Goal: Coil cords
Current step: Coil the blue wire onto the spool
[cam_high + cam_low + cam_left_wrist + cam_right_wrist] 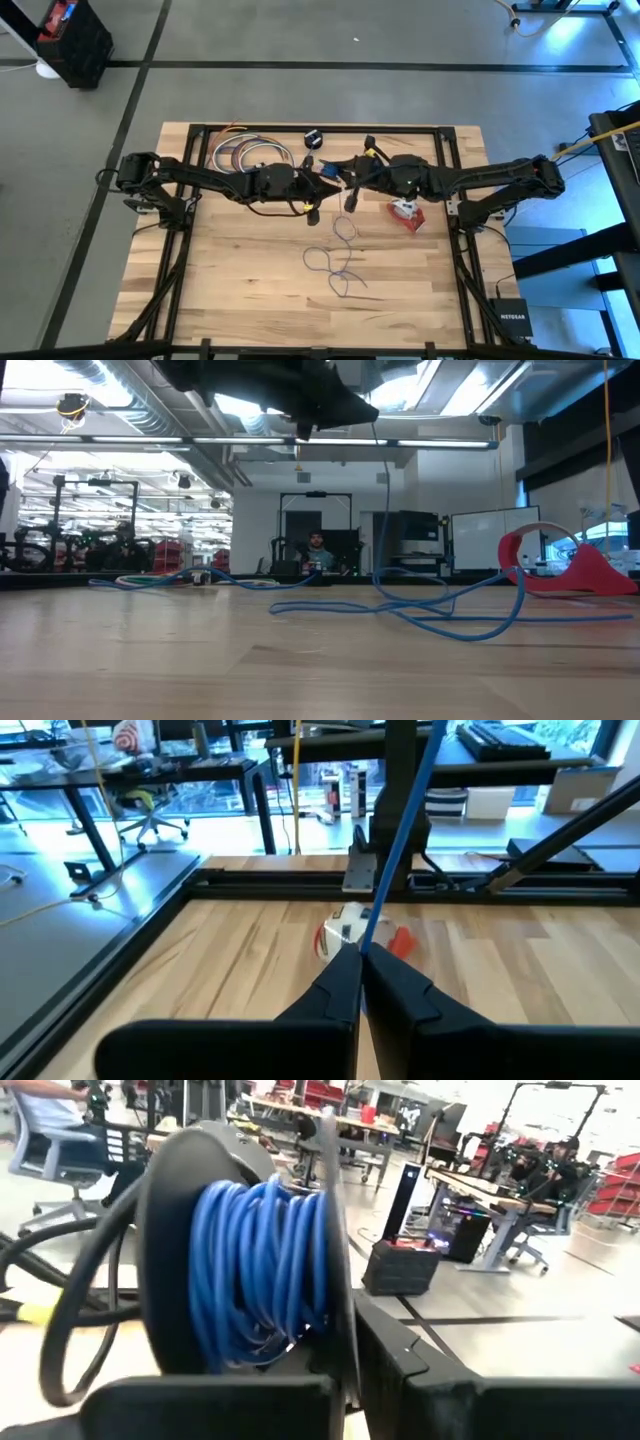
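Both arms meet over the bench centre, nearer the far edge. Left pincer is closed tight on the blue cord, which runs taut up and away from its fingertips. Right pincer is closed on the rim of a dark spool wound w/ blue cord turns; in the high view it faces the left pincer, nearly touching. Slack cord lies in loose loops on the bench centre, toward the near edge. Red-and-white tape dispenser lies just right of centre, under the right arm; a black round puck sits near the far edge, and a separate coil of multicoloured cables lies left of it. Risks, as judged: slack loops may cross and knot if pulled fast; cord may slip through the pinch, or turns may spill off the spool flange if tension drops; pincers may collide at this spacing. View notes: only the right wrist view shows the wound turns; only the left wrist view confirms the pinch on the cord; the low view shows slack lifted off the bench in arcs, beside the tape dispenser, which the high view flattens; only the high view gives the overall layout.
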Available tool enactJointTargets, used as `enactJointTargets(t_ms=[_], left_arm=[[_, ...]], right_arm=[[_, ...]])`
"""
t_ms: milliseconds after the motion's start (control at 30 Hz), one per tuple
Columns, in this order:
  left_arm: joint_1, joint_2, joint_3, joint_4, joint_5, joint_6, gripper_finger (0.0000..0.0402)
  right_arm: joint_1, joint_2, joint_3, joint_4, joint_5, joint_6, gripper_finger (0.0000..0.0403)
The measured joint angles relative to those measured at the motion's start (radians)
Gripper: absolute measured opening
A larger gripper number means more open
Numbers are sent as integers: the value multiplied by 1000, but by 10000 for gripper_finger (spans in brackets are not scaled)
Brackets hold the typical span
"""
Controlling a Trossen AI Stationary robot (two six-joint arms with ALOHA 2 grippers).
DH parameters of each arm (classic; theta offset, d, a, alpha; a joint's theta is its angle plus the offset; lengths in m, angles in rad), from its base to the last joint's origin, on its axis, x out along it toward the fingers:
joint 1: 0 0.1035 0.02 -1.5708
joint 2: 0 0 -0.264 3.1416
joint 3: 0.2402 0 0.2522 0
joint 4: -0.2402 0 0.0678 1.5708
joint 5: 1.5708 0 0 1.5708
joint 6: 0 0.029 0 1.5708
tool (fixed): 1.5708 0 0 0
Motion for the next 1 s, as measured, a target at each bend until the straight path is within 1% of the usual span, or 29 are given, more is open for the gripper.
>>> enactJointTargets(t_ms=[200,333,467,600,667,833,1000], left_arm=[[0,-36,0,-98,-4,19,5],[1,-74,0,-203,-33,33,8],[2,-109,-1,-288,-82,49,3],[2,-125,-2,-307,-115,52,6],[3,-129,-2,-308,-116,52,9],[2,-140,-2,-302,-116,30,6],[2,-171,-2,-318,-115,-1,2]], right_arm=[[12,-58,0,-144,7,0,19],[12,-89,0,-305,7,2,19],[12,-92,0,-460,5,-18,19],[12,-76,0,-561,5,-16,19],[12,-69,0,-590,4,-9,19],[12,-29,1,-594,7,6,19],[11,33,1,-580,60,28,19]])
